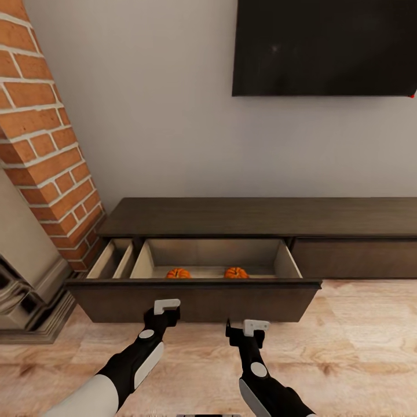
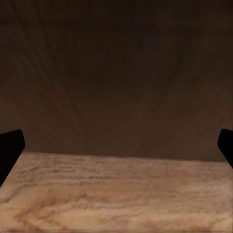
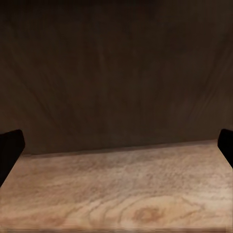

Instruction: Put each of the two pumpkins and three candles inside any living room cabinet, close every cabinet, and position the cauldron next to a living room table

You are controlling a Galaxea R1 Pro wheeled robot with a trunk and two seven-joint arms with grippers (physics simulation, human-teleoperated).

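We face the cabinet (image 1: 255, 217), a long, low dark brown unit set against the pale wall; its wide drawer (image 1: 197, 301) stands pulled out toward us, and we look down into its pale interior; two pumpkins lie on the drawer's floor close behind its front panel, one (image 1: 178, 273) toward our left and the other (image 1: 236, 272) toward our right, well apart from each other and each partly hidden by the panel's top edge; a narrower compartment (image 1: 113, 259) sits open beside the main one, on the left.

Our left pincer (image 1: 166, 311) and our right pincer (image 1: 248, 331) are both held low in front of the drawer's dark front, the left one just before it and the right one a little nearer to us, over the light wooden floor (image 1: 365, 347); in the left wrist view the two dark fingertips (image 2: 10, 148) sit at the far edges of the picture with the drawer front and floor between them, so this pincer is released and holds nothing; the right wrist view shows the same, its fingertips (image 3: 10, 145) spread wide and nothing between them.

A brick column (image 1: 46, 133) rises on the left; a dark screen (image 1: 324, 46) hangs on the wall above the cabinet.
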